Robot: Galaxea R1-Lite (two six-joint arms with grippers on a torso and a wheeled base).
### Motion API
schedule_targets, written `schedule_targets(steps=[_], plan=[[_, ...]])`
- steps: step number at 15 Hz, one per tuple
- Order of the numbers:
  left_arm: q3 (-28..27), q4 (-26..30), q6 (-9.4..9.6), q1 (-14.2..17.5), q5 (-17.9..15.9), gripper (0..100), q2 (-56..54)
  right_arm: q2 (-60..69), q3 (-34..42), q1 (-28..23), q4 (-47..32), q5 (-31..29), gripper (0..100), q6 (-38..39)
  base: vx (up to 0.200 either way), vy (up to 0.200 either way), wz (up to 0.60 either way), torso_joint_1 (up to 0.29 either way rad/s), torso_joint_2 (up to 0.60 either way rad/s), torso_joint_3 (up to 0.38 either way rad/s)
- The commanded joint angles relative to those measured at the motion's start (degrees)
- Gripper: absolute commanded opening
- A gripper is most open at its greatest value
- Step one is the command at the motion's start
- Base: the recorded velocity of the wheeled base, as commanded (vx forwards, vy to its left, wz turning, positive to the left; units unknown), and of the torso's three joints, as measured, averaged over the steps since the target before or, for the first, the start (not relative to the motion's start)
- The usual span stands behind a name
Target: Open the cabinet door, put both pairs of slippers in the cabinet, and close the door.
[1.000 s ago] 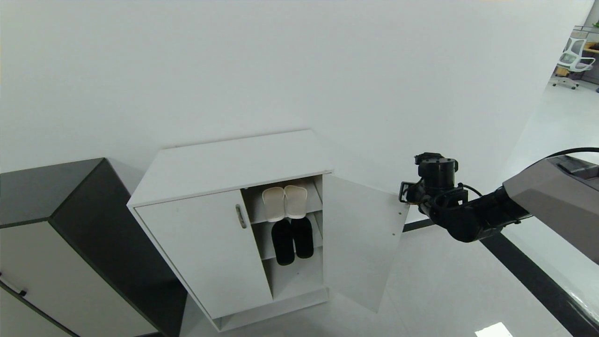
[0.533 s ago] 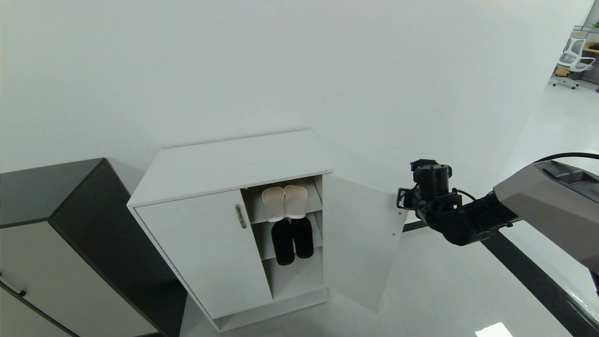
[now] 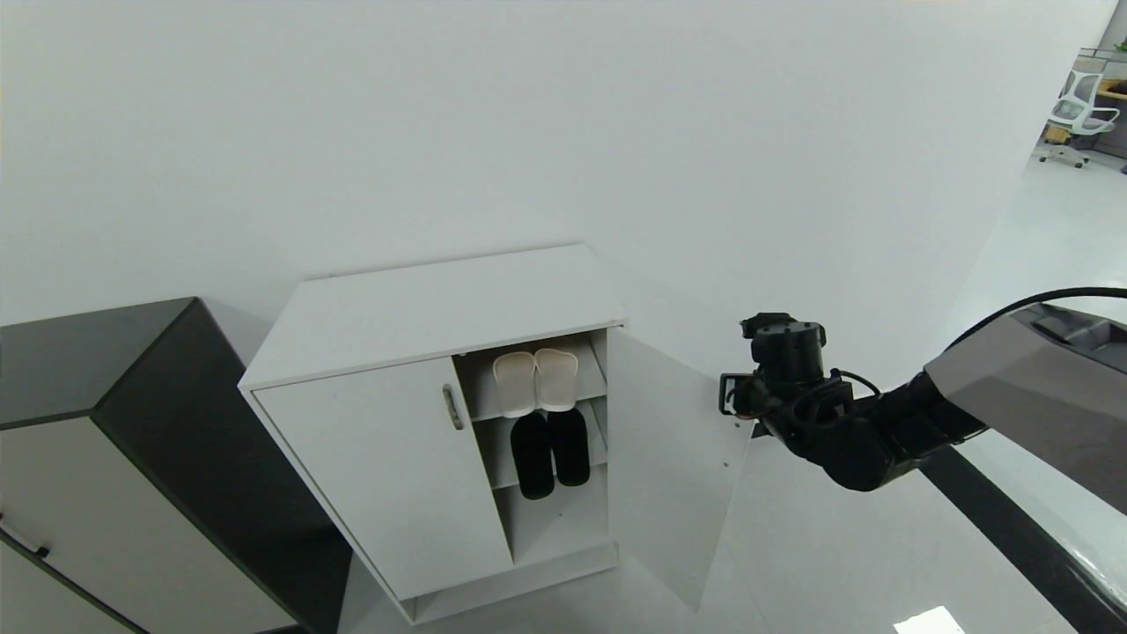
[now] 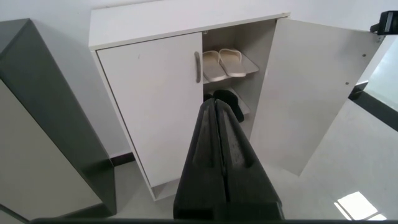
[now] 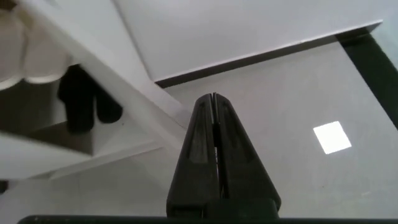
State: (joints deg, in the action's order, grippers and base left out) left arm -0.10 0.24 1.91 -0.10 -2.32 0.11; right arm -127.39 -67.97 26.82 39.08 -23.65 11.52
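- A dark cabinet [image 3: 132, 414] stands just left of the white cabinet [image 3: 431, 304], and a black floor stripe [image 3: 995, 519] runs off to the right.
- The left door [image 3: 387, 475] is shut. The right door [image 3: 673, 458] swings wide open.
- My right gripper [image 3: 732, 396] is clenched on nothing at that door's free edge. It is probably touching the door, though I can't confirm it.
- My left gripper [image 4: 216, 106] is also clenched and empty, in front of the cabinet.
- Both pairs lie inside, long axes running front to back, ends overhanging the shelf fronts.
- The white slippers [image 3: 535, 380] are on the top shelf, with the black slippers [image 3: 550, 451] directly below. Each pair lies side by side and touching.

Right cabinet door [image 3: 673, 458] open; white slippers [image 3: 535, 380] shelved above black slippers [image 3: 550, 451].
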Motion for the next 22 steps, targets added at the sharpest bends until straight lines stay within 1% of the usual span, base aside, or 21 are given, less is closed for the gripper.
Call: schedule_targets(steps=[1, 3, 5, 8, 9, 13, 18, 22], plan=[[0.01, 0.02, 0.02, 0.01, 0.03, 0, -0.02, 6.37, 4.25, 4.91, 0.12, -0.08, 0, 0.08, 0.0, 0.0, 0.0, 0.0, 0.0, 0.0], [0.01, 0.02, 0.02, 0.01, 0.03, 0, -0.02, 9.71, 7.24, 8.34, 0.2, 0.1, 0, 0.08, 0.0, 0.0, 0.0, 0.0, 0.0, 0.0], [0.01, 0.02, 0.02, 0.01, 0.03, 0, -0.02, 10.06, 7.77, 8.86, 0.2, 0.01, 0, 0.08, 0.0, 0.0, 0.0, 0.0, 0.0, 0.0], [0.01, 0.02, 0.02, 0.01, 0.03, 0, -0.02, 5.22, 5.66, 5.17, 0.2, 0.1, 0, 0.08, 0.0, 0.0, 0.0, 0.0, 0.0, 0.0], [0.01, 0.02, 0.02, 0.01, 0.03, 0, -0.02, 4.34, 5.31, 4.65, 0.2, 0.1, 0, 0.08, 0.0, 0.0, 0.0, 0.0, 0.0, 0.0], [0.01, 0.02, 0.02, 0.01, 0.03, 0, -0.02, 0.57, 4.17, 4.73, 0.12, 0.18, 0, 0.08, 0.0, 0.0, 0.0, 0.0, 0.0, 0.0], [0.01, 0.02, 0.02, 0.01, 0.03, 0, -0.02, 0.48, 5.13, 7.81, 0.12, 0.18, 0, 0.26, 0.0, 0.0, 0.0, 0.0, 0.0, 0.0], [0.01, 0.02, 0.02, 0.01, 0.03, 0, -0.02, 1.36, 6.98, 13.35, 0.29, 0.27, 0, 2.19, 0.0, 0.0, 0.0, 0.0, 0.0, 0.0]])
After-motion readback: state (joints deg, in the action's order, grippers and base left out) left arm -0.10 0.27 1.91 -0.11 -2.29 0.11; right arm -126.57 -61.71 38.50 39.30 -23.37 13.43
